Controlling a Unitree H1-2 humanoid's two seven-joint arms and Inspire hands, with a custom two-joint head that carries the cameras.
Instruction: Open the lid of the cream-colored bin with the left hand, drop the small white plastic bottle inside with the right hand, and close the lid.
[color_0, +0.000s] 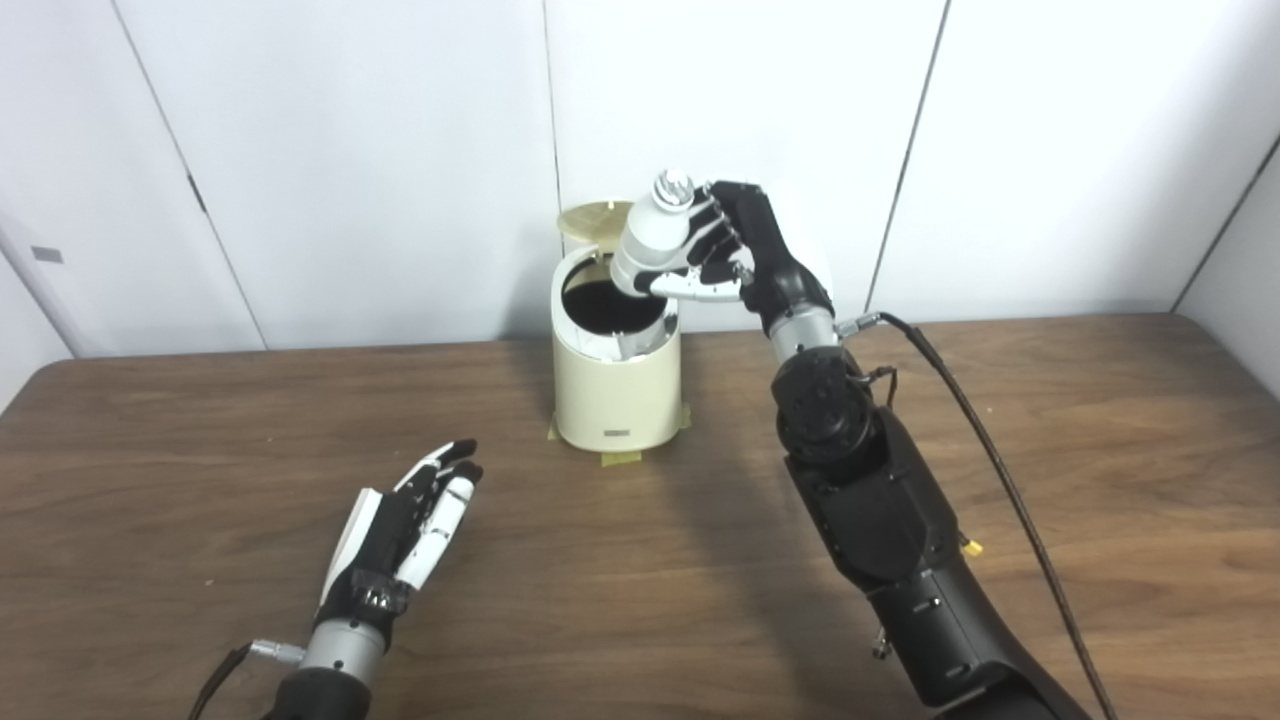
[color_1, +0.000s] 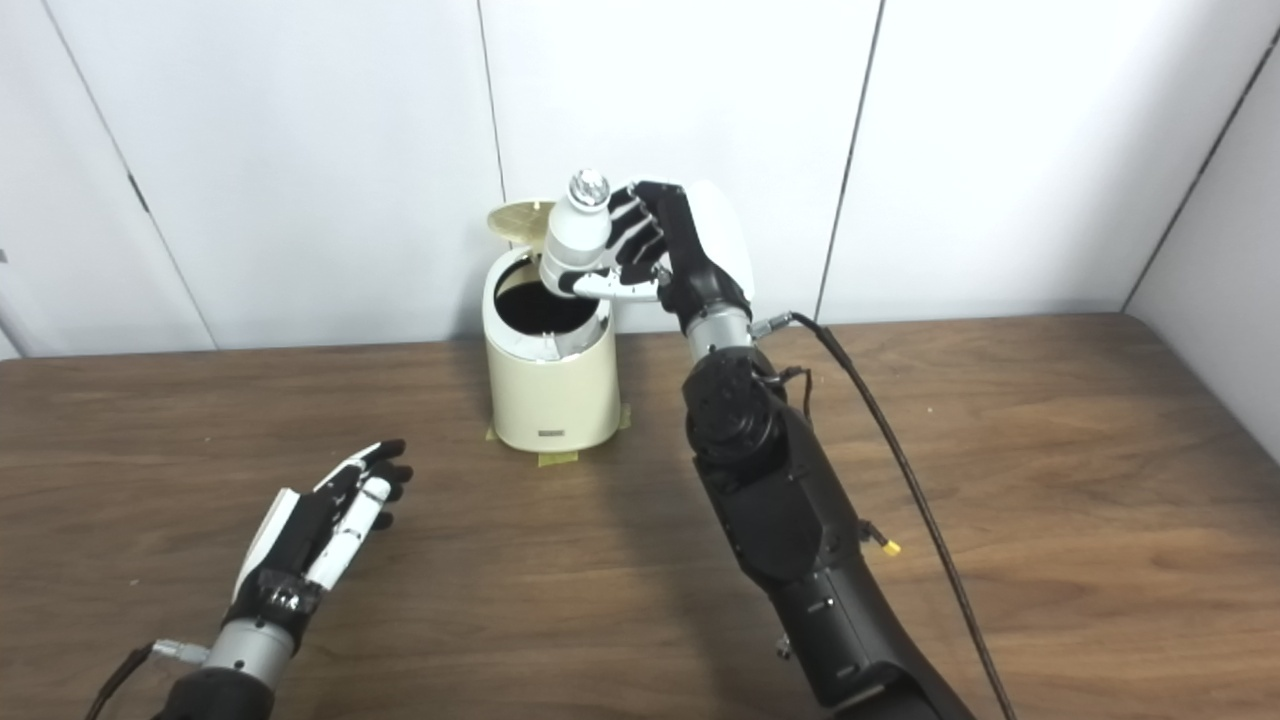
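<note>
The fingers (color_0: 715, 240) of the right hand (color_0: 735, 255) are wrapped around a small white plastic bottle (color_0: 650, 240), holding it tilted, cap up, just above the open mouth of a cream-colored bin (color_0: 615, 385). The bin stands at 12 o'clock on the brown wooden surface (color_0: 1100, 450), with tape at its base. Its round lid (color_0: 595, 218) is flipped up behind the opening, and the inside looks dark; only a white liner can be made out in it, along the front rim. At 8 o'clock, the left hand (color_0: 405, 530) hovers low over the surface, fingers apart and holding nothing.
</note>
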